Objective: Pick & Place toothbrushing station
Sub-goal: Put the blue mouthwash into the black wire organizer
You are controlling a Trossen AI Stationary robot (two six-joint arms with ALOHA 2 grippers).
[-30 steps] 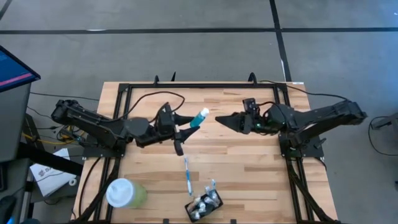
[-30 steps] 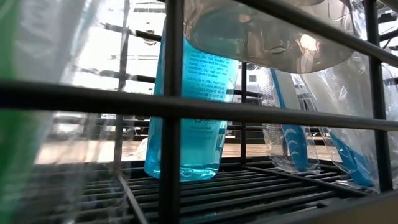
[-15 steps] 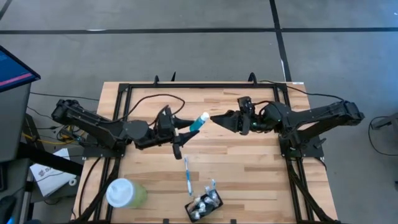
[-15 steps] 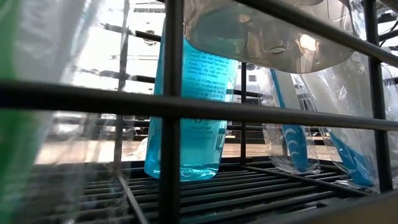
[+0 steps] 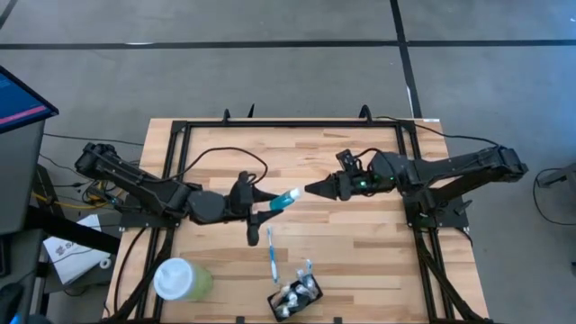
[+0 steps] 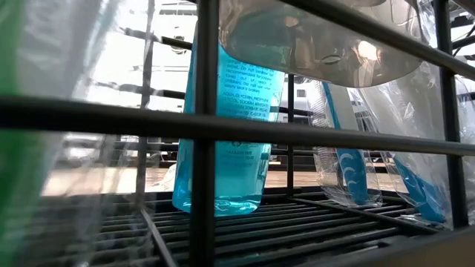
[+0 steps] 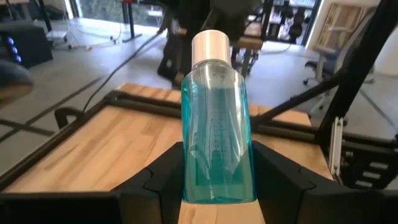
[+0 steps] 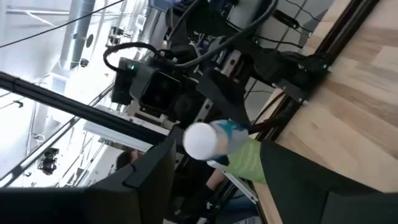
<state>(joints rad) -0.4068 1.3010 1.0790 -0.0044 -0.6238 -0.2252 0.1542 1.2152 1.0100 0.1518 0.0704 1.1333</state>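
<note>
My left gripper [image 5: 270, 203] is shut on a teal bottle [image 5: 286, 198] with a white cap [image 7: 209, 46], above the middle of the table. My right gripper [image 5: 310, 189] stands open just right of the cap, pointing left at it. In the right wrist view the cap [image 8: 200, 140] shows between its fingers without touching them. A toothbrush [image 5: 271, 255] lies flat on the wood. The black holder [image 5: 295, 295] stands at the near edge. In the low view it holds another teal bottle [image 6: 223, 133] and wrapped toothbrushes [image 6: 349, 170]. My left gripper pinches the bottle's lower body [image 7: 214, 180] between its two fingers, one on each side. The fingers come nearly level from the table's left and lie along the bottle. The bottle is lifted clear of the table, with its cap pointing away toward my right gripper.
A pale green cup with a white lid [image 5: 180, 279] stands at the near left. A black frame [image 5: 184, 135] runs round the wooden table top. Bare wood lies between the two arms and the far edge.
My left gripper has carried the bottle toward the near edge and a little down, and has tipped it more level, with its cap now toward the right. My right gripper has moved left toward the cap and sunk a little.
</note>
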